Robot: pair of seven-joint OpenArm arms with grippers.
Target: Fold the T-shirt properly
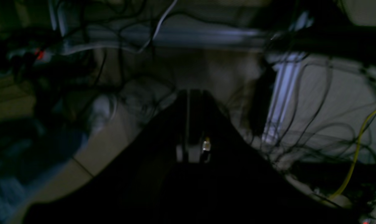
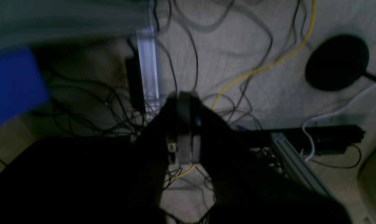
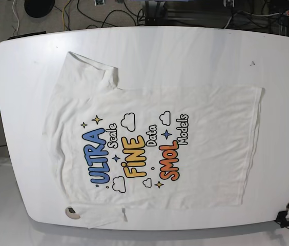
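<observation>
**Both arms down off the table, shirt lying flat and unfolded**

You have both arms parked away from the work surface. In the left wrist view, the left gripper point(image 1: 192, 93) points down at a dim floor, its dark fingers pressed together with nothing between them. In the right wrist view, the right gripper point(image 2: 184, 96) hangs the same way, jaws closed and empty, above a tangle of cables. Neither arm appears in the base view.

Your large white short-sleeved T-shirt point(image 3: 149, 148) lies spread flat, print side up, on the white rounded-corner table point(image 3: 195, 46). Its collar end faces the left of the base view and its hem the right. The print reads "ULTRA Scale FINE Data SMOL Models" in blue, yellow and orange, with small clouds and stars around it. One sleeve lies bunched and creased near the table's far edge; the other reaches the near edge, where its tip hangs slightly over.

Below the right gripper you can see a thin yellow cable point(image 2: 268, 65), a round black base point(image 2: 337, 62) and a blurred blue block point(image 2: 13, 84) on the floor. Black cables and an aluminium rail point(image 1: 284, 93) show below the left gripper.
</observation>
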